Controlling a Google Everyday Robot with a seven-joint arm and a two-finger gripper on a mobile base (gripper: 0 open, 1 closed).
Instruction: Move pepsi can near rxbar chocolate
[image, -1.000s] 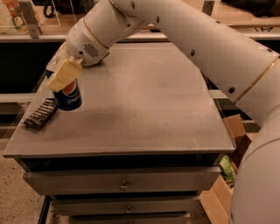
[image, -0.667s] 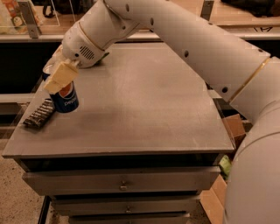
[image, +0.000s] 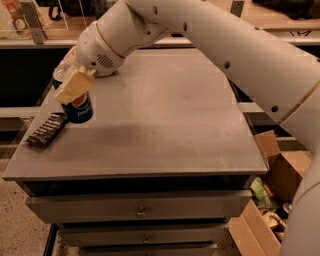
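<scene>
The pepsi can (image: 80, 109), dark blue with a red-white-blue logo, stands upright near the left edge of the grey table (image: 170, 120). My gripper (image: 68, 83) reaches in from the upper right and is opening around the can's upper part. One tan finger pad (image: 73, 86) covers the can's front, and its silver top shows just behind the pad. The rxbar chocolate (image: 46, 129), a flat black wrapper with white lettering, lies just left of and in front of the can, close to the table's left edge. There is a small gap between them.
My white arm (image: 215, 45) spans the back and right of the table. Drawers (image: 140, 210) sit below the tabletop. Open cardboard boxes (image: 280, 170) with clutter stand on the floor at the right. A shelf rail (image: 30, 42) runs behind the table.
The gripper and can dipped slightly left toward the bar, then came back a little right and up. The bar has not moved.
</scene>
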